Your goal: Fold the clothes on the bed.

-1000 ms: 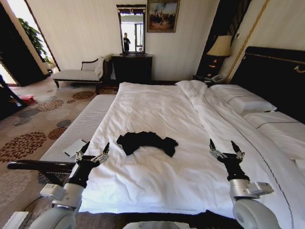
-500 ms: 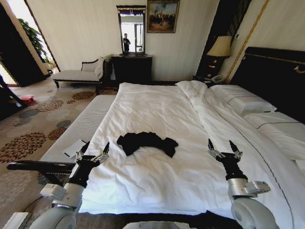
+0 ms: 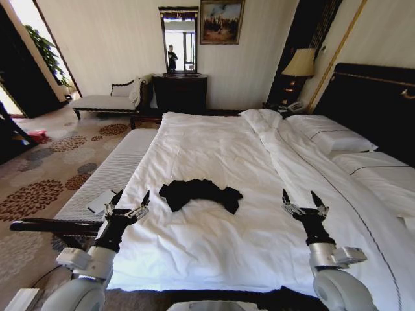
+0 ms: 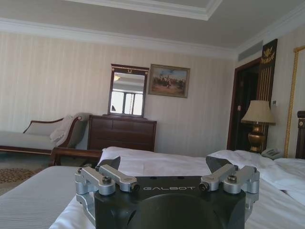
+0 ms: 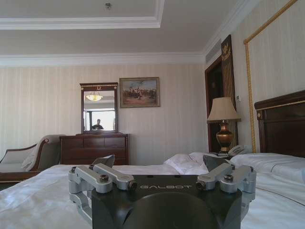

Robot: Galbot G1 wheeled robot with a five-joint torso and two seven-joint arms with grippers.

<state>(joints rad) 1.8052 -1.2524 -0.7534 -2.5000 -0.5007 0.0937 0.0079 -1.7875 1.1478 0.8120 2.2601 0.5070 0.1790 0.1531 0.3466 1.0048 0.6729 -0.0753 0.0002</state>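
item: black t-shirt, crumpled in a bunch, unfolded.
location: on the white bed, near its foot end, roughly midway between the two arms.
orientation: long axis runs left to right across the bed; which end is collar or hem cannot be told.
left gripper: fingers spread wide, holding nothing, raised at the bed's near left edge, well apart from the shirt.
right gripper: fingers spread wide, empty, raised over the near right of the bed.
step in hand: reach not yet made.
handling advice: likely best to spread the shirt flat first, pinching cloth only, not the sheet beneath.
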